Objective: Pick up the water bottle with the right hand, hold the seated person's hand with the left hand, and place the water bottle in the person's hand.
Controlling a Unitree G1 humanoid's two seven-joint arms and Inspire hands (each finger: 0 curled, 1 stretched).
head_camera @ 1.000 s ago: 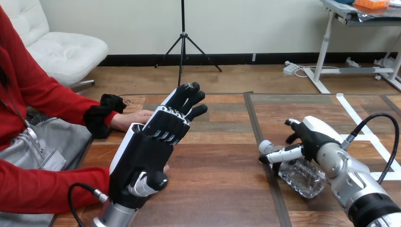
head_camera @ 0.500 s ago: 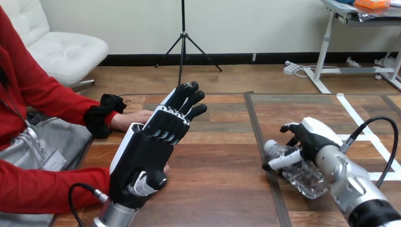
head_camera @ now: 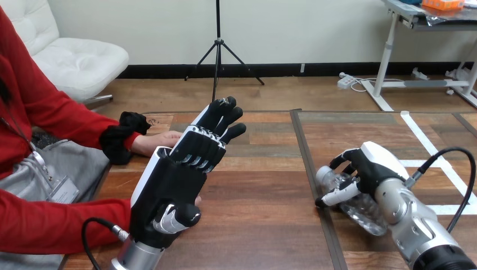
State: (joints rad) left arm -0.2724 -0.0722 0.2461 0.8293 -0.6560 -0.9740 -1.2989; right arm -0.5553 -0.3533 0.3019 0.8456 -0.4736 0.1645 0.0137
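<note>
Right hand (head_camera: 368,169), lower right of the frame: fingers curled over the bottle (head_camera: 360,209) and thumb laid across its near side, a loose, still open grasp at the bottle's cap end. The bottle, clear and lying on its side, rests on the table (head_camera: 264,185) at lower right, its body running back beneath the right hand.

Left hand (head_camera: 180,174), centre left: raised above the table, fingers straight and released, holding nothing. The person's hand (head_camera: 154,142) lies on the table at upper left, just behind the left hand; whether the two touch cannot be told.

Step in hand, as judged: the pick-up, with the grasp not yet closed and the bottle not yet lifted. The next move calls for closing the grasp, then a firm lift that keeps the smooth bottle from rolling or slipping. The left hand must then hold the person's hand before the hand-over.
</note>
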